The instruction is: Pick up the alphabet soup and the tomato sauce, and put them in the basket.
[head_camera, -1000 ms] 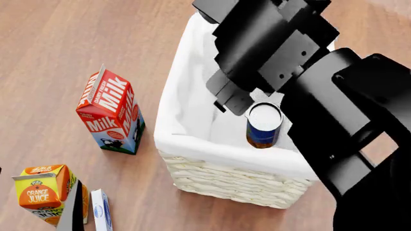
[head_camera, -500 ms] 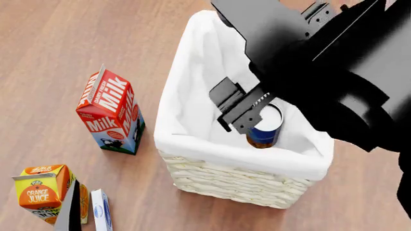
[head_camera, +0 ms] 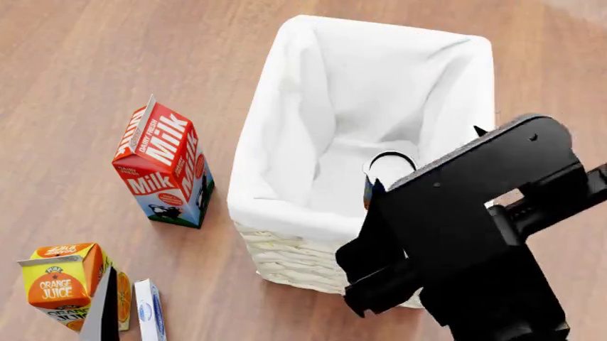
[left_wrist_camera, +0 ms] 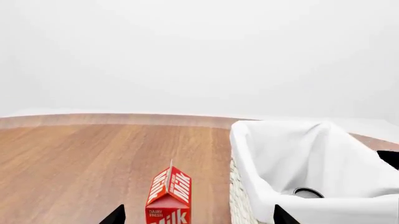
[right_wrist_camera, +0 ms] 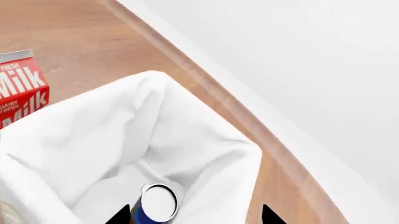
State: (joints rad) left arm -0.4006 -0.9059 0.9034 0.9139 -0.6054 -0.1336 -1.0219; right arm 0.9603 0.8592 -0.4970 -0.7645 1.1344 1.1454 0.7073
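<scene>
The basket (head_camera: 284, 213), cream wicker with a white liner, stands in the middle of the wooden surface. The alphabet soup (head_camera: 384, 167) stands upright inside it, at its near right corner, partly behind my right arm (head_camera: 474, 213). The right wrist view looks down on its white lid and blue side (right_wrist_camera: 156, 205) within the liner (right_wrist_camera: 93, 126). My right gripper (right_wrist_camera: 194, 215) hangs open above the can, fingertips wide apart and holding nothing. My left gripper (left_wrist_camera: 197, 217) is open too, low on the near side, facing the basket (left_wrist_camera: 249, 154), where the can's lid rim (left_wrist_camera: 307, 192) shows. The tomato sauce is out of view.
A red milk carton (head_camera: 161, 167) stands left of the basket and shows straight ahead of the left gripper (left_wrist_camera: 168, 198). An orange juice carton (head_camera: 62, 284) and a white-and-blue carton (head_camera: 150, 309) sit at the near left corner.
My right arm has pulled back from over the basket toward the near right. The alphabet soup stays standing inside the basket, free of the fingers.
</scene>
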